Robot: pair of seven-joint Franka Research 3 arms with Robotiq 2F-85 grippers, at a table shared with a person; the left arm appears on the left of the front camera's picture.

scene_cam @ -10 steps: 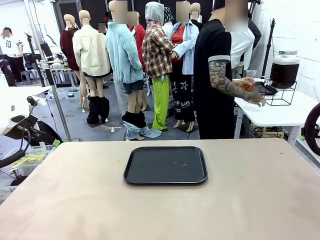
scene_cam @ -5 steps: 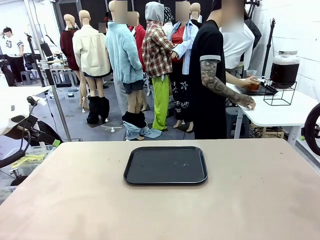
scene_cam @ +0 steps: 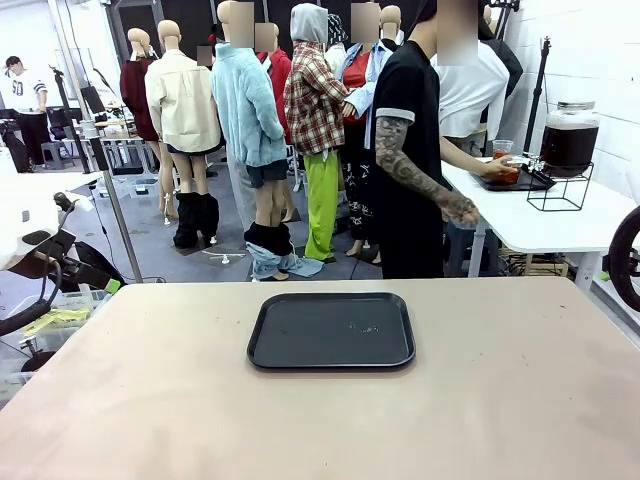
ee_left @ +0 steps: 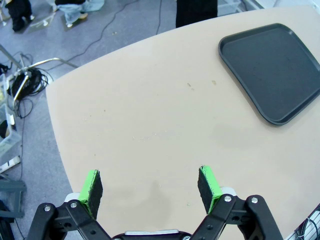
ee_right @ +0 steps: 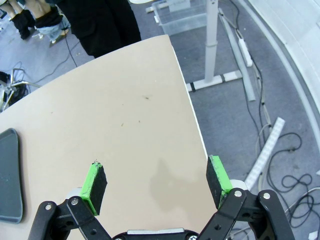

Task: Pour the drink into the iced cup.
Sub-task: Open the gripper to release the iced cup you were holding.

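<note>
The drink (scene_cam: 568,145) sits dark in a lidded glass jar (scene_cam: 570,137) on a wire stand (scene_cam: 562,190), on a white side table (scene_cam: 545,222) far beyond both my claws, off past the right one. A person (scene_cam: 415,150) stands at that table, one hand (scene_cam: 497,168) around a cup (scene_cam: 504,160) beside the jar. Nearer me, a black tray (ee_left: 272,70) lies empty on the tan table (scene_cam: 500,400), ahead and to the side of my left claw (ee_left: 150,185), whose fingers are spread wide around nothing. My right claw (ee_right: 156,184) hovers over the table corner, equally wide and empty.
</note>
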